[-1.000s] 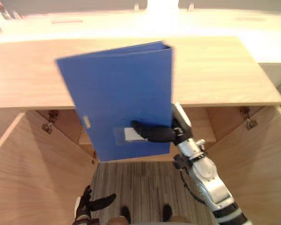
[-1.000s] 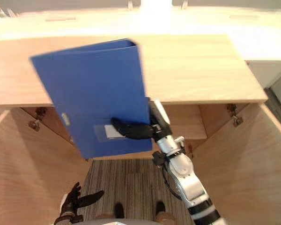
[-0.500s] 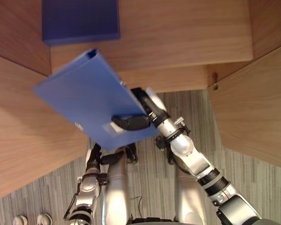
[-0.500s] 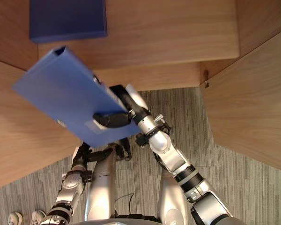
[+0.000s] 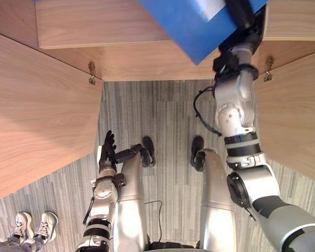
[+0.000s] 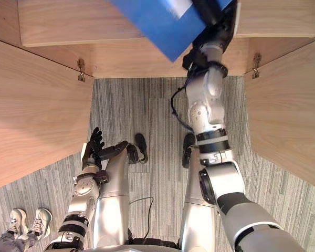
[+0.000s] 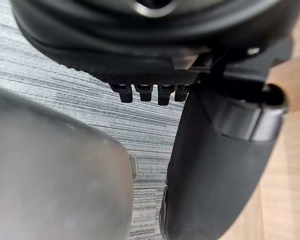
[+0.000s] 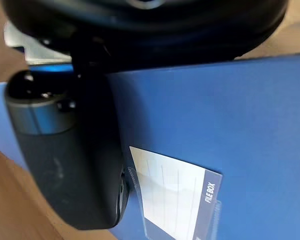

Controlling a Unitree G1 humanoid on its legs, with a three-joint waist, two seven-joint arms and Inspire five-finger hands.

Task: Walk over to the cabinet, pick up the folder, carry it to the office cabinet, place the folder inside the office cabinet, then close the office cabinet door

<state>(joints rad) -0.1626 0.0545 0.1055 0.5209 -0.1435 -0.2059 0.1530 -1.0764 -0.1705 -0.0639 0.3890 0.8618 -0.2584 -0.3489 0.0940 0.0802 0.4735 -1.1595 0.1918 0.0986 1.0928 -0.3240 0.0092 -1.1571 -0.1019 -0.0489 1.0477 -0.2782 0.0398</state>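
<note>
Holds flat blue folder (image 5: 199, 26) farther forward than before, clamped in right hand (image 5: 240, 11), long axis slanting left over light wooden cabinet shelf (image 5: 94, 21); left hand (image 5: 109, 149) relaxed, well apart.

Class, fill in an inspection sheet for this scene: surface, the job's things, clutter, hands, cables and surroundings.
Surface: wooden cabinet shelf, seen from above.
Job's things: blue folder held in the air at the shelf; left door and right door stand open.
Clutter: nothing seen.
Hands: right hand grips the folder, thumb across its labelled face; left hand hangs open low over the floor, holding nothing.
Cables: one loops along the right arm; a thin one lies on the floor between the robot's legs.
Surroundings: striped grey floor; a person's shoes at lower left.
</note>
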